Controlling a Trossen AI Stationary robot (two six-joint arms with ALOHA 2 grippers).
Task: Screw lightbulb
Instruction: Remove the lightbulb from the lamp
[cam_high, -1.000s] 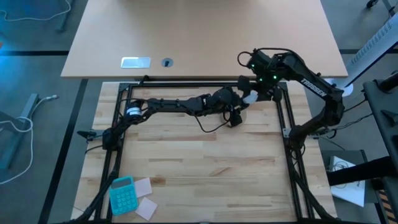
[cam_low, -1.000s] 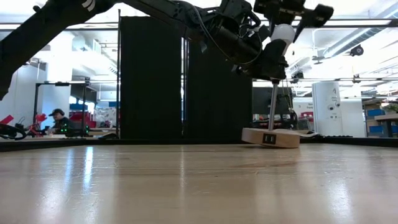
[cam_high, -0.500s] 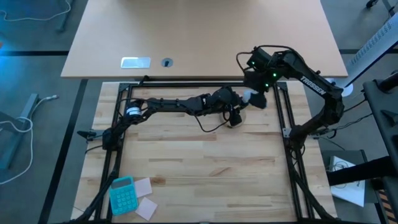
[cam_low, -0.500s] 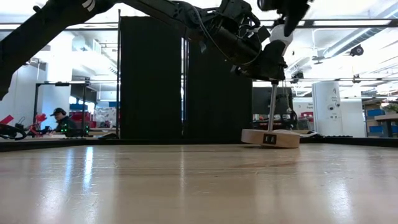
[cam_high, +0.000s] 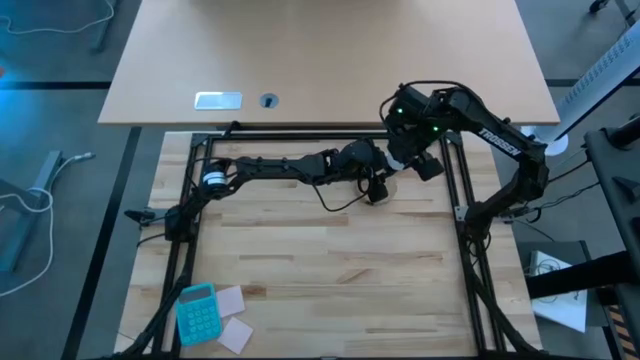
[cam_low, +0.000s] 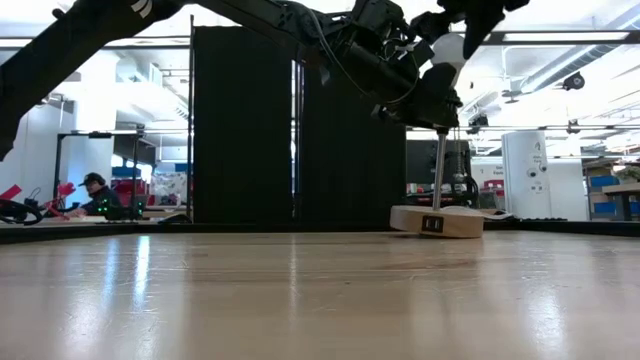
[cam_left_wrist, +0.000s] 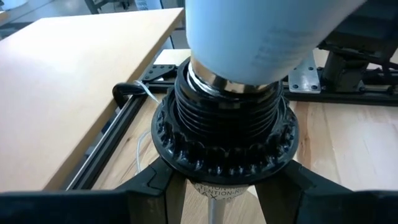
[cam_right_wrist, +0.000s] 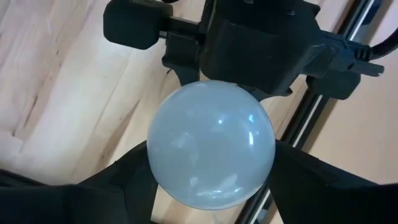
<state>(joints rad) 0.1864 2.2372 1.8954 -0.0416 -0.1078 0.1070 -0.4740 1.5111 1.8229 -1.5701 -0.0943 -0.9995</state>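
The white lightbulb (cam_right_wrist: 211, 146) stands with its neck (cam_left_wrist: 249, 56) in the black ribbed socket (cam_left_wrist: 227, 124) on top of a thin post (cam_low: 439, 170). The post rises from a round wooden base (cam_low: 435, 220) at the table's far right. My left gripper (cam_left_wrist: 221, 186) reaches in from the table's left and is shut on the socket. My right gripper (cam_right_wrist: 211, 177) comes down from above and is shut on the bulb's globe (cam_low: 447, 48). In the high view both grippers meet at the stand (cam_high: 390, 165). My left gripper pinches the socket's lower part (cam_left_wrist: 186, 177) between its two fingers, just under the ribbed collar. It comes in nearly level from the table's left, and the socket stays upright on its post. My right gripper holds the globe's two opposite sides (cam_right_wrist: 155, 168) between its fingers (cam_right_wrist: 127, 183), pointing steeply down from above. The bulb stands upright with its neck in the socket.
Black frame rails (cam_high: 460, 190) run along the table's edges close to the stand. A black cable (cam_high: 335, 205) hangs from the left arm. A teal calculator (cam_high: 196, 312) and paper notes (cam_high: 232, 320) lie at the near left. A person (cam_low: 92, 190) sits far behind the table.
My right gripper has rolled more than a quarter turn about the bulb's upright line while staying over the socket. Whether the bulb turned with it cannot be told. The left gripper and the stand have kept still.
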